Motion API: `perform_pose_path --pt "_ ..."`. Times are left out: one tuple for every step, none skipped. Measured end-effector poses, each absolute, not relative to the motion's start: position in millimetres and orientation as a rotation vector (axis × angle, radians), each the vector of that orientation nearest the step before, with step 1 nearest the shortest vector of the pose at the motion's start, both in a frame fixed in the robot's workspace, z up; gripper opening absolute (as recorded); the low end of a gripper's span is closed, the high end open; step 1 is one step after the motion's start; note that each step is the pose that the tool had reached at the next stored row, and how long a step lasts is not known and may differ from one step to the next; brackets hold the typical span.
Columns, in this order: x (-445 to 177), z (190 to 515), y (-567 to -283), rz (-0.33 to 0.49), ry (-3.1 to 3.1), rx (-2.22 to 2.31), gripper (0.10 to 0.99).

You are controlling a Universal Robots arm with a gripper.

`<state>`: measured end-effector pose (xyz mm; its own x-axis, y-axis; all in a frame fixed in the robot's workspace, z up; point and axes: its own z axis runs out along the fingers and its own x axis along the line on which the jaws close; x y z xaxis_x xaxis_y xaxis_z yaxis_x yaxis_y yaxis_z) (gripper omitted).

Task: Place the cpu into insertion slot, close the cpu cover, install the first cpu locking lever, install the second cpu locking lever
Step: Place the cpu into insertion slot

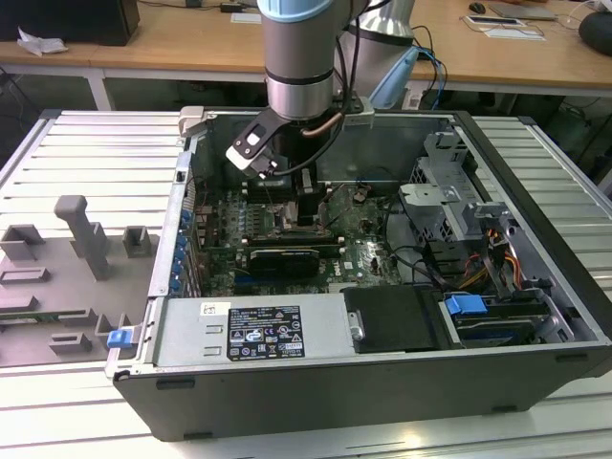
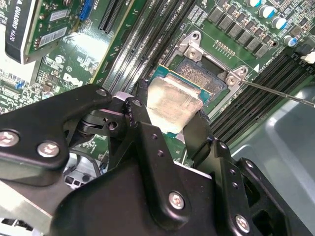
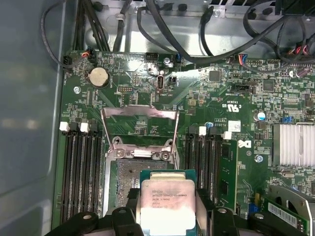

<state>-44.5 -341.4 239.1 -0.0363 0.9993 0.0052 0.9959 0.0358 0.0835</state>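
My gripper (image 2: 171, 112) is shut on the cpu (image 2: 173, 96), a silver-topped square chip pinched by two opposite edges between black fingers (image 2: 141, 98). The chip hangs tilted just above the insertion slot (image 2: 206, 73), overlapping its near side. In the first wrist view the cpu (image 3: 167, 199) covers part of the slot (image 3: 129, 173), whose dark centre shows beside it. The cpu cover (image 3: 140, 110), a thin metal frame, stands swung open beyond the slot. A thin locking lever (image 2: 278, 92) sticks out sideways. In the exterior view the gripper (image 1: 311, 206) reaches down into the open computer case.
Long black memory slots (image 3: 78, 172) flank the socket on both sides. A graphics card (image 1: 284, 258) lies nearer the power supply (image 1: 253, 330). Black cables (image 3: 197, 44) run along the case wall. A drive cage (image 1: 449, 201) stands at the exterior view's right.
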Motion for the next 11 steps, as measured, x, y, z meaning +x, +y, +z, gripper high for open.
perform_pose_path --pt "-45 239 -341 0.098 2.218 2.145 0.533" --pt "-45 238 -341 0.098 2.215 2.148 0.533" --pt "-45 237 -340 0.098 2.209 2.154 0.533" --pt "-45 236 -340 0.098 2.206 2.157 0.533" --pt "-45 235 -339 0.098 2.205 2.159 0.533" --pt "-45 234 -339 0.099 2.205 2.16 0.533" --pt "-46 233 -338 0.1 2.205 2.16 0.533" --pt "-46 231 -337 0.101 2.205 2.16 0.533" --pt "-46 229 -336 0.101 2.205 2.16 0.533" --pt "-47 227 -334 0.101 2.205 2.161 0.533" --pt "-47 221 -330 0.101 2.2 2.165 0.533"
